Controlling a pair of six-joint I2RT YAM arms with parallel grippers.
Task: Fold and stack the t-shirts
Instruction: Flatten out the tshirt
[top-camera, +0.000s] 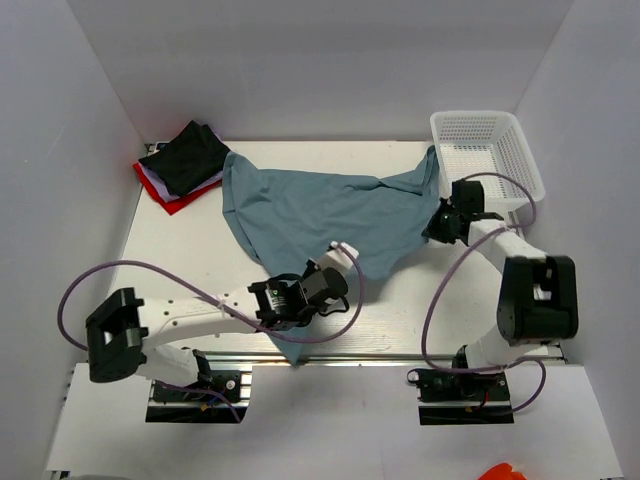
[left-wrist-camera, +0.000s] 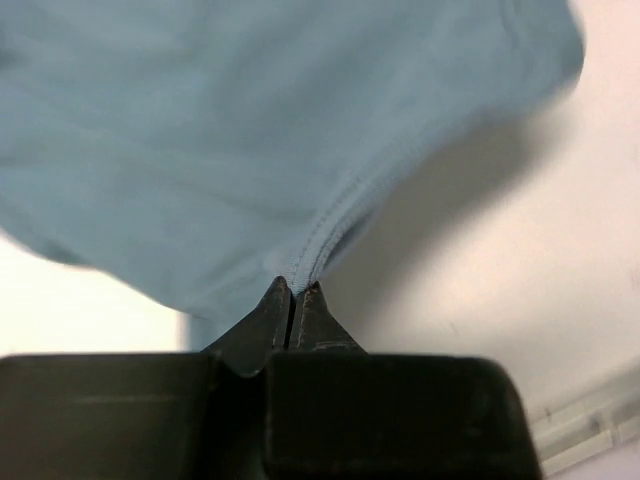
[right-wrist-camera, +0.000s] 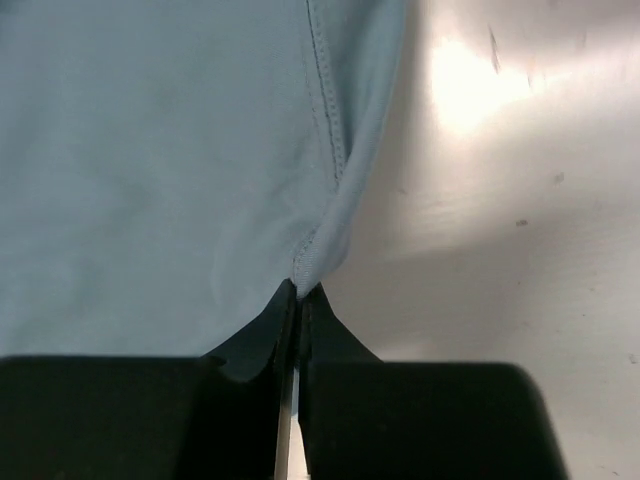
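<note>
The white worktop (top-camera: 180, 250) fills the floor of a white-walled enclosure, and both arms reach onto it from its near edge.

The large dusty blue-teal t-shirt (top-camera: 310, 210) is spread across the middle of the worktop, rumpled and not folded. It runs from beside the stack at the back left over to the basket at the back right. One point of cloth reaches the basket's near-left corner. Another trails down toward the near edge of the worktop below the left arm.

The white mesh basket (top-camera: 487, 150) stands at the back right corner, against the wall.

At the back left lies a small stack of folded t-shirts. The black t-shirt (top-camera: 185, 160) is on top, the red t-shirt (top-camera: 172, 204) shows along the edge beneath it, and a thin light purple layer (top-camera: 153, 181) sits between them. The stack is just beside the blue-teal shirt's left sleeve; whether they touch I cannot tell.

The left gripper (left-wrist-camera: 293, 292) is closed tight, its two black fingertips pressed together on a stitched hem of the blue-teal shirt at its near, lower edge. The cloth rises from the pinch and casts a shadow on the worktop.

The right gripper (right-wrist-camera: 298, 292) is likewise clamped fully together on a stitched hem of the same shirt, at its right side near the basket. The fabric is gathered into a small fold at the fingertips.
</note>
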